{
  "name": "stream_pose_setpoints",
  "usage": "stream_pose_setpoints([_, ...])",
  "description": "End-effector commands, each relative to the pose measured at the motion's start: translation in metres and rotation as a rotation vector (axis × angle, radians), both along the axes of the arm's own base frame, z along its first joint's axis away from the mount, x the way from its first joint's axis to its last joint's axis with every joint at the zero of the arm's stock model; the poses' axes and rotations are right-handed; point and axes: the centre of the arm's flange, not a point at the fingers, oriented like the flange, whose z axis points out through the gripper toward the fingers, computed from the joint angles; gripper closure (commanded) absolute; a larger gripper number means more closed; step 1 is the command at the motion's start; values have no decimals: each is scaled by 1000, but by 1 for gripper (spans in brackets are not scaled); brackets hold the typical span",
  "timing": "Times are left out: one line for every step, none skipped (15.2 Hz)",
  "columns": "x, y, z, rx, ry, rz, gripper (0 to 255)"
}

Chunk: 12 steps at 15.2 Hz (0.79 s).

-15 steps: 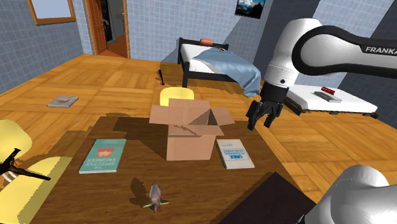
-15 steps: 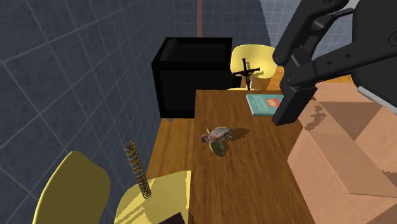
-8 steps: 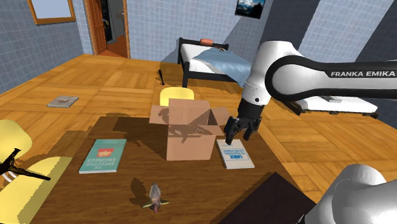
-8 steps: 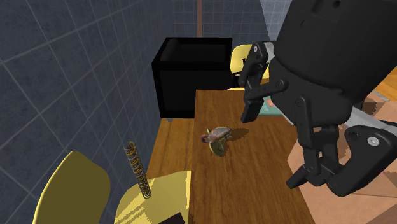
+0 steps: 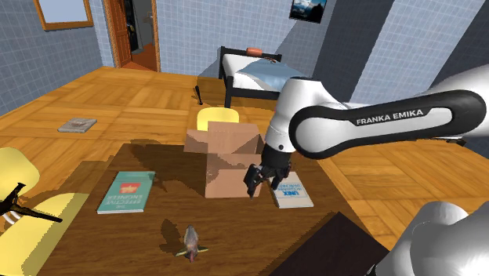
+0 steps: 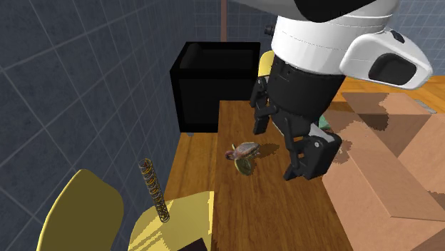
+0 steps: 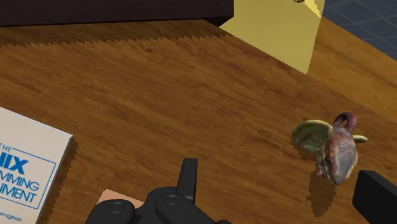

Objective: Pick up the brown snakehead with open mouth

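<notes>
Zero contact: holds all-black two-finger gripper [image 5: 258,183] wide open, empty, over brown wooden table [image 5: 243,227], well apart from mottled brown open-mouthed snakehead [image 5: 190,240].

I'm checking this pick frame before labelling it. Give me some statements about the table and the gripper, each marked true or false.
1. The snakehead lies on the wooden table, held by nothing. True.
2. The gripper is shut on the snakehead. False: its fingers stand apart and empty, above the table near the cardboard box.
3. The green book lies inside the cardboard box. False: it lies flat on the table, apart from the box.
4. The cardboard box's flaps are open. True.
5. A white book lies on the table beside the box. True.
</notes>
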Motion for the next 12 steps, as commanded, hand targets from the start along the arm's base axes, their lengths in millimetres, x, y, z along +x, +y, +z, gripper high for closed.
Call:
stream_pose_setpoints([6,20,-19,3,-9,5,0])
stream_pose_setpoints([10,29,-27,4,-13,8,0])
stream_pose_setpoints([14,39,-36,5,-17,10,0])
stream_pose_setpoints([17,48,-44,6,-21,13,0])
stream_pose_setpoints([21,57,-52,7,-24,16,0])
stream_pose_setpoints([25,66,-61,8,-28,19,0])
stream_pose_setpoints([28,76,-69,9,-32,21,0])
stream_pose_setpoints([32,85,-77,10,-36,24,0])
stream_pose_setpoints([36,94,-85,11,-39,27,0])
stream_pose_setpoints([40,104,-94,12,-43,30,0])
stream_pose_setpoints([43,113,-102,13,-47,32,0])
stream_pose_setpoints([47,122,-110,14,-51,35,0])
